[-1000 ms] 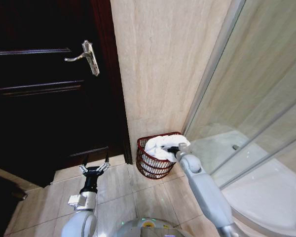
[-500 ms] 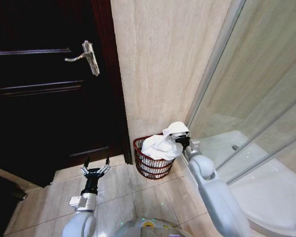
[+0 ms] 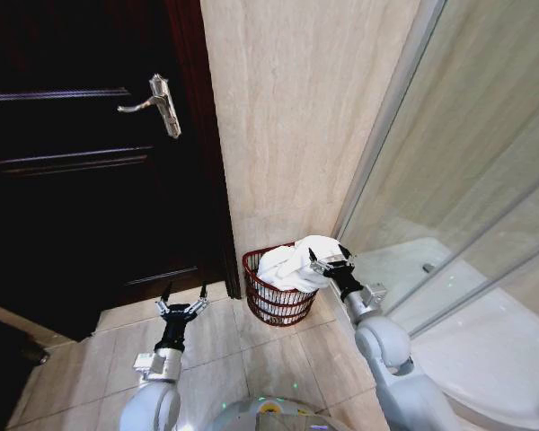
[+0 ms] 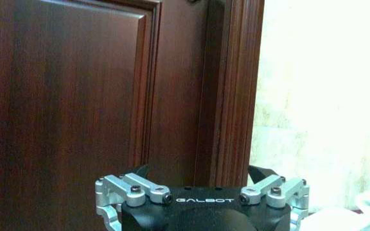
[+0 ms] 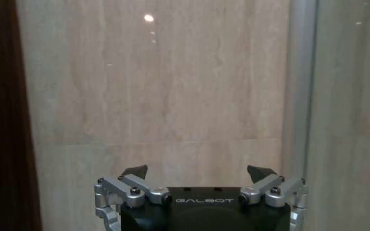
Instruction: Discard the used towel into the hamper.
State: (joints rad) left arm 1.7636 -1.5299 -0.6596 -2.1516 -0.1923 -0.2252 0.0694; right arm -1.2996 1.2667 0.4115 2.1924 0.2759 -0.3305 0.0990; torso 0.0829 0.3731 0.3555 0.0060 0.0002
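The hamper [image 3: 275, 300], a small reddish-brown openwork basket, stands on the floor against the beige wall. A crumpled white towel [image 3: 290, 264] lies heaped in it and rises above the rim. My right gripper [image 3: 331, 259] hovers open just to the right of the towel's top, with nothing between its fingers. The right wrist view has those open fingers [image 5: 198, 171] facing the bare wall. Over the floor tiles to the left of the hamper, my left gripper [image 3: 184, 301] stands open and points at the dark door; its spread fingers [image 4: 201, 171] are empty.
A dark wooden door [image 3: 81, 180] with a metal handle [image 3: 157, 103] fills the left side. A glass shower enclosure [image 3: 467, 206] with a white tray [image 3: 485, 350] closes off the right. Beige floor tiles [image 3: 225, 350] lie in front of the hamper.
The right gripper rose out of the hamper pulling the towel's edge up, then came free of it; the towel has settled in the hamper. The left arm barely moved.
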